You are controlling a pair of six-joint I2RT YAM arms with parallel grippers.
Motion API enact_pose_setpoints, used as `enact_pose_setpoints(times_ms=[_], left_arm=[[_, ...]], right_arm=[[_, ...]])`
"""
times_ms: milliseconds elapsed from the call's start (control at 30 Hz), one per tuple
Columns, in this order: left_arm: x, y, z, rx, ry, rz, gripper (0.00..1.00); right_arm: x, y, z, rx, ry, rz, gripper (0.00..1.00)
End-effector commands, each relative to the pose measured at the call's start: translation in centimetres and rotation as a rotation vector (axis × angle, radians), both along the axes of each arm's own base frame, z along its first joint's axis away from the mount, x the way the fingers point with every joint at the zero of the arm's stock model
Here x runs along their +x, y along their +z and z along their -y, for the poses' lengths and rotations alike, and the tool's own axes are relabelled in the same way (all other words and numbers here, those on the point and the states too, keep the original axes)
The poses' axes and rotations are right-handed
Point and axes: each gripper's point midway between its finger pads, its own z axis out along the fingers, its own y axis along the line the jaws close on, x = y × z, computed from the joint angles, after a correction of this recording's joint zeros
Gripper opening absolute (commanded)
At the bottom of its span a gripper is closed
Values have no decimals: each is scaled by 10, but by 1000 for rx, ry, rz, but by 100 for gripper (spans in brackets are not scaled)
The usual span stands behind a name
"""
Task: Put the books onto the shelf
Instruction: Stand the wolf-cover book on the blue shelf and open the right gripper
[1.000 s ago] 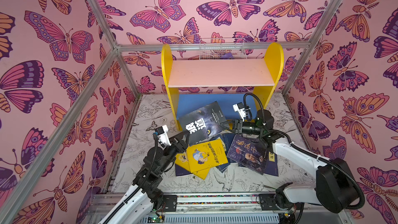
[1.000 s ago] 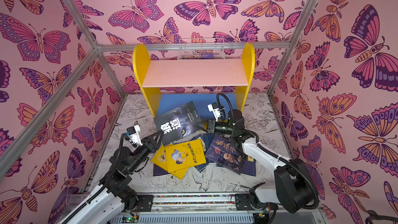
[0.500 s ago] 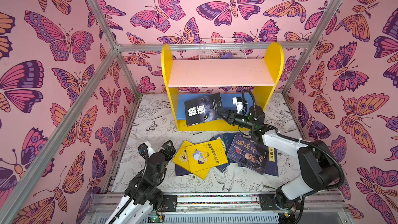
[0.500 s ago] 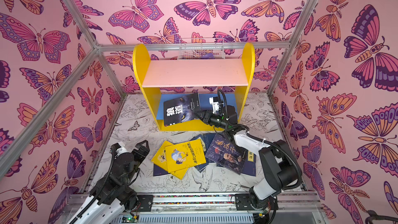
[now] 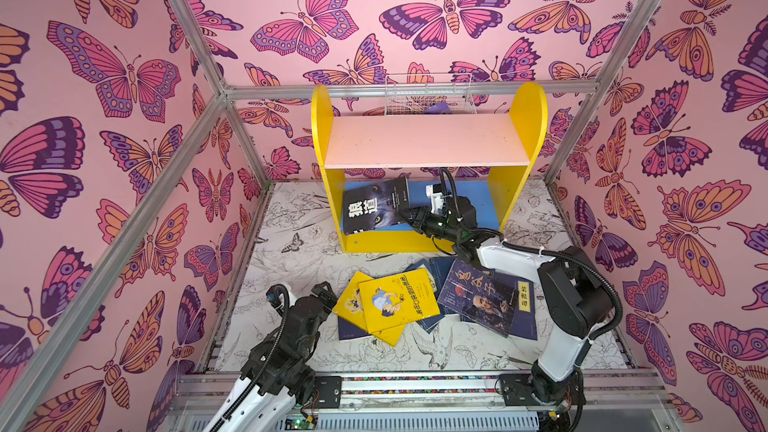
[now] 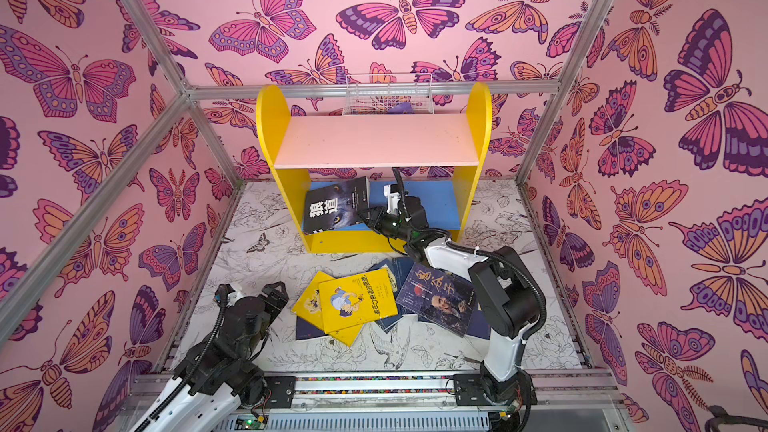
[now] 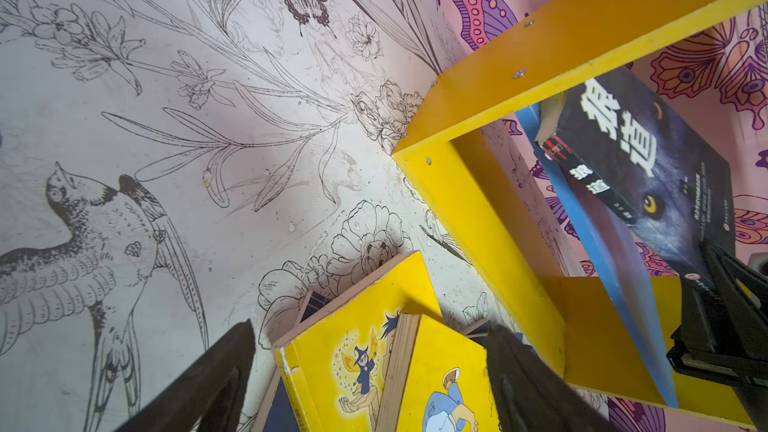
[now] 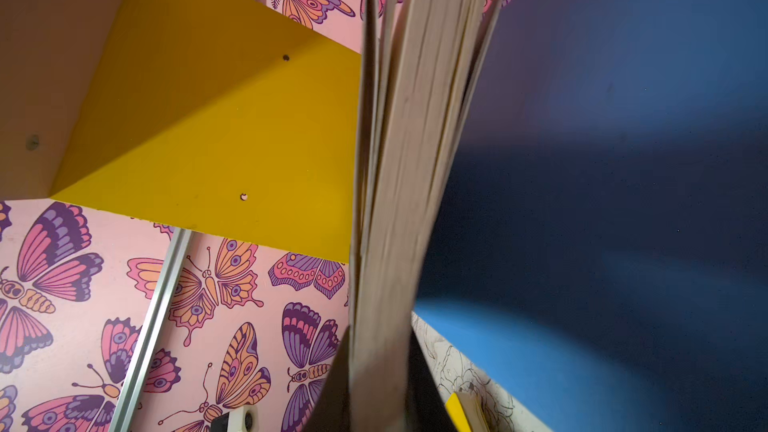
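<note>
The black wolf-eyed book [image 5: 376,206] is held tilted over the left end of the shelf's blue lower board [image 5: 478,201], clamped at its right edge by the right tool [image 5: 409,218], apparently so it can be laid flat next to the yellow side panel [image 5: 332,197]. The left tool [image 5: 322,297] is kept wide open and empty near the bench's front-left corner, just beside the other books [image 5: 399,305] lying at the bench's front middle.

I saw the small two-tier shelf with yellow round-topped side panels [image 5: 527,118] as smooth painted board with a soft sheen, its pale pink upper board [image 5: 426,141] matt. The black wolf-eyed paperback [image 5: 374,206] had a glossy cover and rough, cream paper page edges [image 8: 399,160]. The yellow cartoon-boy paperbacks [image 5: 395,299] looked satin. The line-drawn floral floor sheet [image 7: 166,139] was matt and scuffed; the frame rails [image 5: 187,27] were brushed metal.
</note>
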Motion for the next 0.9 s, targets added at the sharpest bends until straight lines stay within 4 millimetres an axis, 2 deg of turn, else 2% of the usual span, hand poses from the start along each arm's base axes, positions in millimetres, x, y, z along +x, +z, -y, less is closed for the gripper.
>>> enact_pose_setpoints(times_ms=[0, 67, 233, 400, 867], left_arm=[[-5, -12, 0, 16, -15, -42, 89], [-8, -29, -1, 33, -16, -78, 89], [-7, -28, -1, 30, -14, -76, 90], [-7, -29, 0, 31, -18, -85, 90], [-6, -29, 3, 26, -31, -85, 91]], right_arm=[[9, 4, -6, -3, -40, 21, 0], [11, 0, -6, -3, -64, 15, 0], [22, -4, 0, 27, -131, -8, 0], [30, -2, -3, 54, -145, -23, 0], [31, -25, -12, 32, -134, -86, 1]])
